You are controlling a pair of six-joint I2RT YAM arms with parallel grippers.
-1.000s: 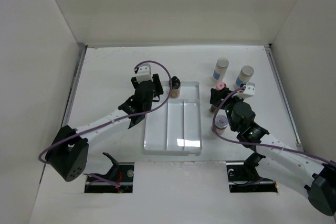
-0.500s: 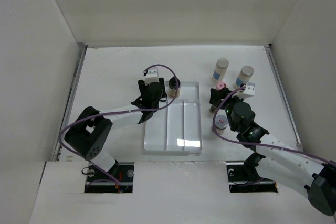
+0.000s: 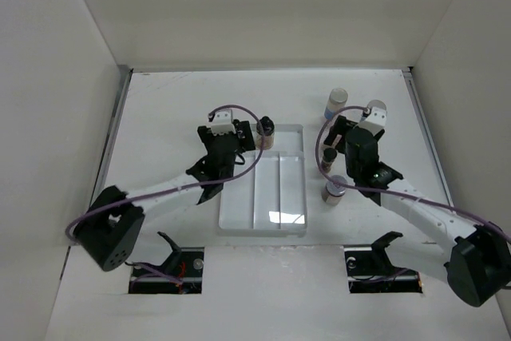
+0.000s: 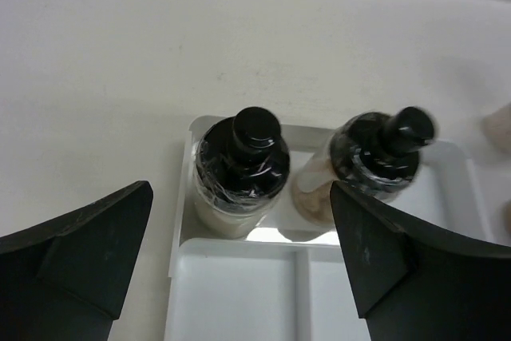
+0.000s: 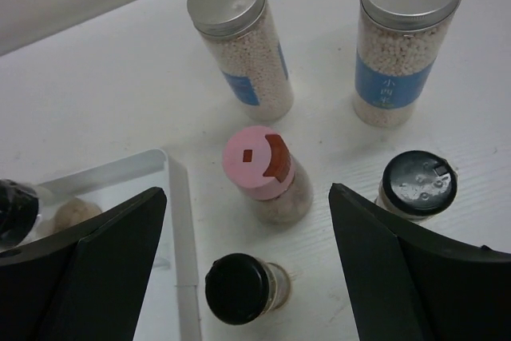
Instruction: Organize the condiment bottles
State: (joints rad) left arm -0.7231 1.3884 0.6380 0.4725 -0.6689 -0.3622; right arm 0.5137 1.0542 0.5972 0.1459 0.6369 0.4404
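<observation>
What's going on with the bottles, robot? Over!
Left end effector open, facing two black-capped bottles in white tray. Right end effector open, aimed at pink-capped bottle outside tray. Other bottles close around it.

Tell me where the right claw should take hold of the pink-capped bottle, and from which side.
Probably the clear body just under the cap of the pink-capped bottle, coming straight down with the right claw. The bottle stands upright, and its left and right flanks are free, while a black-capped bottle crowds its near side.
</observation>
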